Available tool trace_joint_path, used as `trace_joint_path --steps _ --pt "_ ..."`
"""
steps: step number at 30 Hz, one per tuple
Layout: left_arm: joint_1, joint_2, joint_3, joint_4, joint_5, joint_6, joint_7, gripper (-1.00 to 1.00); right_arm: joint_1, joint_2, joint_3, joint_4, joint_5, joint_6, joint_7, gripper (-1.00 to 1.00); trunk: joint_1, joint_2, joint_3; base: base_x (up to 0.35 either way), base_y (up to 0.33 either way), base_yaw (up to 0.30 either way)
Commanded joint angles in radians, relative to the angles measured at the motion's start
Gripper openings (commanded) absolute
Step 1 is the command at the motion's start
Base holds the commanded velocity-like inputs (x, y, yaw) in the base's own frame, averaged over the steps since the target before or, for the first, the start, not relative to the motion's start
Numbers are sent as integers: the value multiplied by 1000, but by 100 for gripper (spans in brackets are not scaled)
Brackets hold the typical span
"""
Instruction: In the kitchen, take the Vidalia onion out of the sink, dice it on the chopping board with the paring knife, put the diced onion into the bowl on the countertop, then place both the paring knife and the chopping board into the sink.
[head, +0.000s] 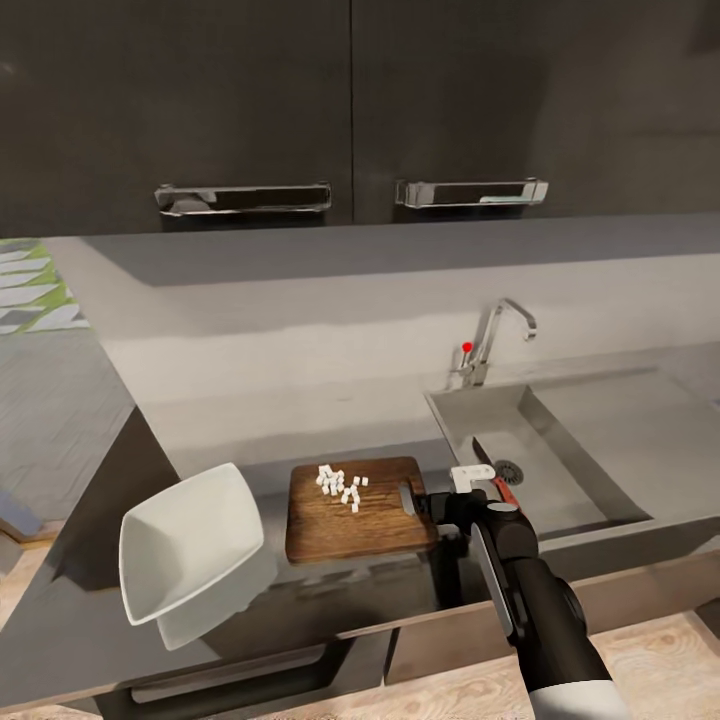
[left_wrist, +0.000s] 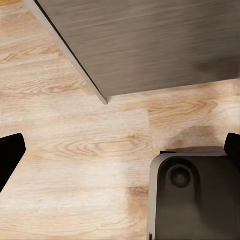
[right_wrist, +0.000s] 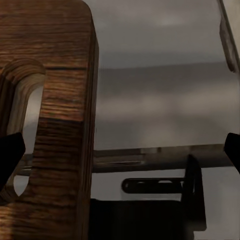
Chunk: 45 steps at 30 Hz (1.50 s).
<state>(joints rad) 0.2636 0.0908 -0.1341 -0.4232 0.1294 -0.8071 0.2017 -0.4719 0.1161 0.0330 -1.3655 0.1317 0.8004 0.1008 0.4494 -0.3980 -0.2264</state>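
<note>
The stiff, flat chopping board (head: 355, 508), lying on the countertop (head: 300, 440) between the bowl (head: 188, 545) and the sink (head: 560, 450) with diced onion (head: 340, 486) loose on top, is best taken level at its handle-slot edge, where the open right gripper (head: 440, 512) is poised.

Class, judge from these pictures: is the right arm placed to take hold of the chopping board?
Probably yes. The right end effector sits at the board's handle end, open, with bare countertop around it. The diced onion lying on top might slide if it tilts.
</note>
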Motion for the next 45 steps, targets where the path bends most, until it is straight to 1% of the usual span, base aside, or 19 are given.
trace_joint_path --steps 1,25,33,37,41,45 --pt "0 1 -9 -2 10 -1 3 100 -1 0 -1 -1 11 5 10 100 1 -2 -3 0 49 0" --pt "0 1 -9 3 10 -1 3 100 -1 0 -1 -1 11 5 9 100 1 -2 -40 0 10 0" --pt "0 1 -8 3 10 -1 3 100 -1 0 1 -1 11 8 7 100 1 -2 -42 1 0 0" --pt "0 1 -9 3 10 -1 2 100 -1 -1 1 0 11 7 7 100 1 -2 -42 154 0 0" --pt "0 1 -8 3 10 -1 3 100 -1 -2 -1 23 11 4 8 100 1 -2 -42 92 0 0" --pt "0 -11 -9 4 10 -1 2 100 -1 -5 -1 41 11 3 8 100 1 -2 -42 10 0 0"
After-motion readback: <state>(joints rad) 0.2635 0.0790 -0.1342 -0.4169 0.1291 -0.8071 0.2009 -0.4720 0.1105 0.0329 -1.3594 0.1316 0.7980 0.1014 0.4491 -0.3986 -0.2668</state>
